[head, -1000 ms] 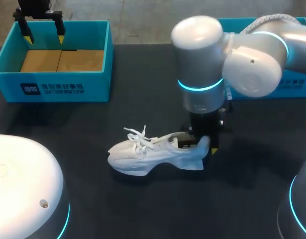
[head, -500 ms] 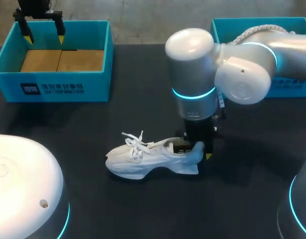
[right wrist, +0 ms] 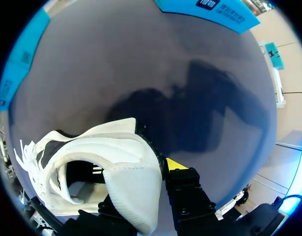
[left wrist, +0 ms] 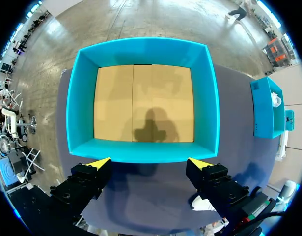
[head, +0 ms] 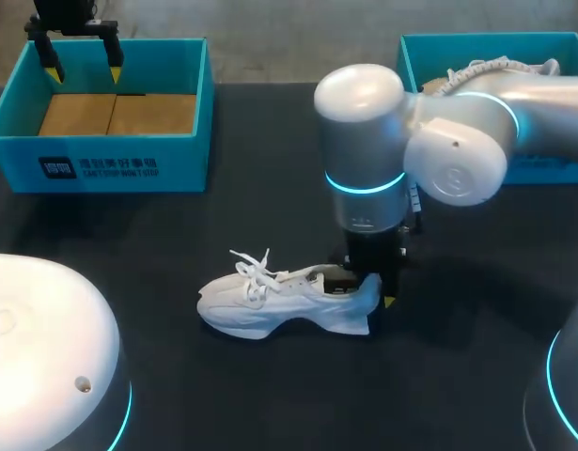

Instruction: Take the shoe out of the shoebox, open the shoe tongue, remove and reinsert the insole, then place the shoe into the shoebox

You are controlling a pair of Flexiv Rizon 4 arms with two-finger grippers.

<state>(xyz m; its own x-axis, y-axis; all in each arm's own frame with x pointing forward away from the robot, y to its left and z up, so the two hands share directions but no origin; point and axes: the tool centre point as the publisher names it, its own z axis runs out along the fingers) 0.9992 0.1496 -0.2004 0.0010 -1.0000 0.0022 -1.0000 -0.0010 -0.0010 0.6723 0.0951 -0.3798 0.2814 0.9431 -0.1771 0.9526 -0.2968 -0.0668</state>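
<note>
The shoe [head: 284,301] looks like soft white cloth up top, smoother and padded at the heel, with woven laces [head: 254,263]. The shoebox [head: 190,164] is matt teal card with a plain brown cardboard floor. The table [head: 260,141] is dark and matt. The right arm [head: 364,122] has a glossy white shell.

Even light from above falls on the dark table [head: 223,221]. The right arm [head: 458,155] throws a soft shadow toward the lower right. Its shell and the shoe [head: 270,303] gleam white.

Table [head: 270,141], shoebox [head: 105,167], second box [head: 514,39], shoe [head: 279,301] seemingly resting
</note>
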